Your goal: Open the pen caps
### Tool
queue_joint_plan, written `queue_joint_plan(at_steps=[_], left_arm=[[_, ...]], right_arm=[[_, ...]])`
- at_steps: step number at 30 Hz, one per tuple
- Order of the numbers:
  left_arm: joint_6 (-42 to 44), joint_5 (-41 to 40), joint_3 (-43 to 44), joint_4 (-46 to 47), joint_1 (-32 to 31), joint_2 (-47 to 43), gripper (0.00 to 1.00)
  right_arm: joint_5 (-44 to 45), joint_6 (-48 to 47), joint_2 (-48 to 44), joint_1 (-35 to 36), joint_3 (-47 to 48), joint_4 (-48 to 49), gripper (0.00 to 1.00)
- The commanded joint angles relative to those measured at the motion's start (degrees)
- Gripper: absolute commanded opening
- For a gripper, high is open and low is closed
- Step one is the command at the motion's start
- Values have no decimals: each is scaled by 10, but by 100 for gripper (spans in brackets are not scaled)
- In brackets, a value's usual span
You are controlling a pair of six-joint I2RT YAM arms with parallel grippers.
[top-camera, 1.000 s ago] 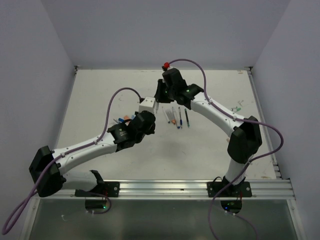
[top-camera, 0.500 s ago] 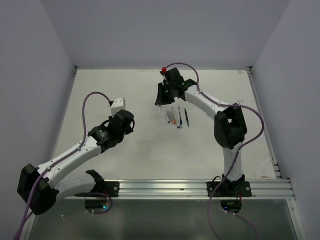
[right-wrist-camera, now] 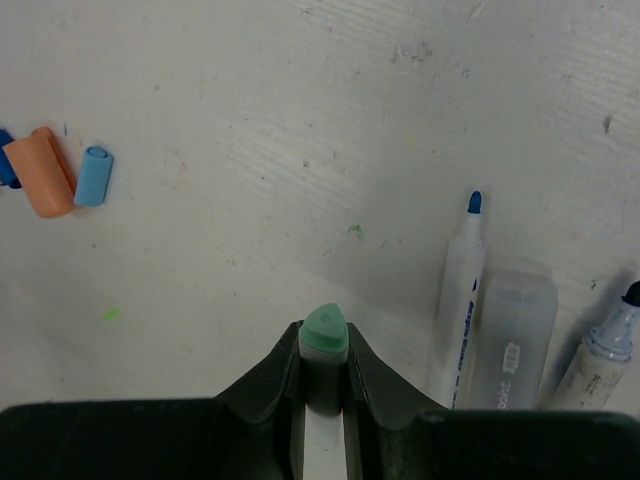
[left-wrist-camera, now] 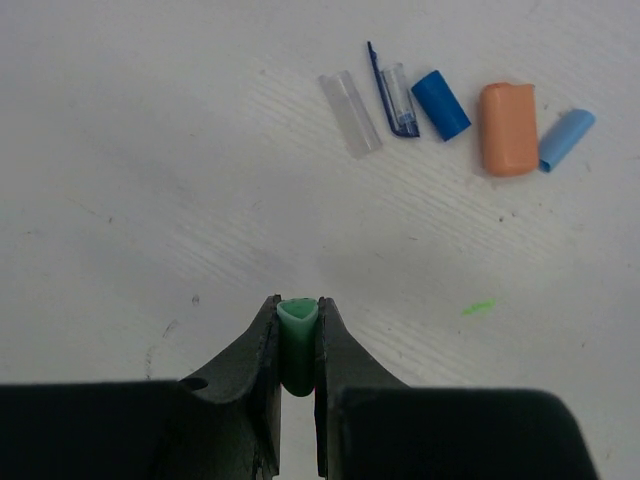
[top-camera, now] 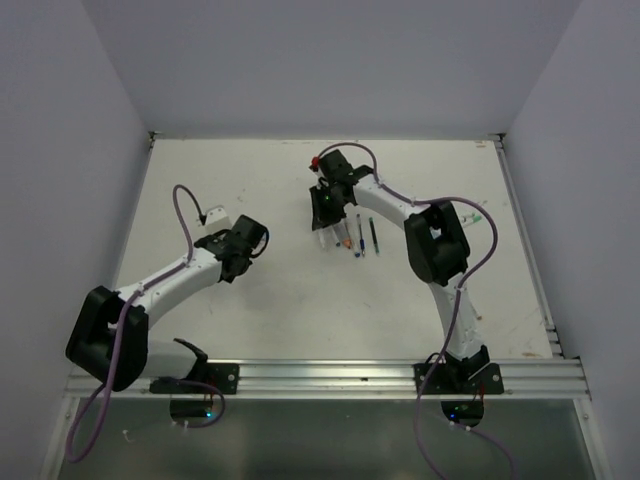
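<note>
now drawn apart, left end effector (left-wrist-camera: 297, 315) pinches a triangular green cap (left-wrist-camera: 297, 350); right end effector (right-wrist-camera: 324, 338) clamps the green-ended pen (right-wrist-camera: 324, 350).

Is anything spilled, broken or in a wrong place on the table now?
Only small things: a bright green ink streak stains the white table near the loose caps, and a fainter green speck lies near the uncapped pens. Nothing looks broken or spilled.
</note>
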Motion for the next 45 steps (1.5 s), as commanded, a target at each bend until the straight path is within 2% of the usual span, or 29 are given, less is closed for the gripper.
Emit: queue_joint_plan(at_steps=[1,5,7,14,22,29,37,38,45], left_arm=[[-33,-8,6,36,48,19,0],[-13,13,3,75,94,47,0],[-2,26,7,103,110,69,0],[1,52,51,120,148,150,0],[6,95,43,167,178,179,0],[12,115,37,179,189,185,21],[11,127,23,179,192,179,34],[11,127,16,180,193,173,38],[23,137,-15,190,196,122,41]], right_arm=[[-3,-19,26,-4,32,-26,1],[-5,-19,44,-10,36,-26,4],[-11,-19,49,-15,33,-24,10],[-5,-24,66,-24,47,-32,15],[2,-39,44,-24,41,-22,38],[-17,-37,9,-23,25,0,40],[-27,-31,-43,-24,-11,20,40],[-28,-30,-47,-24,-15,26,40],[-45,-14,-101,-24,-59,47,40]])
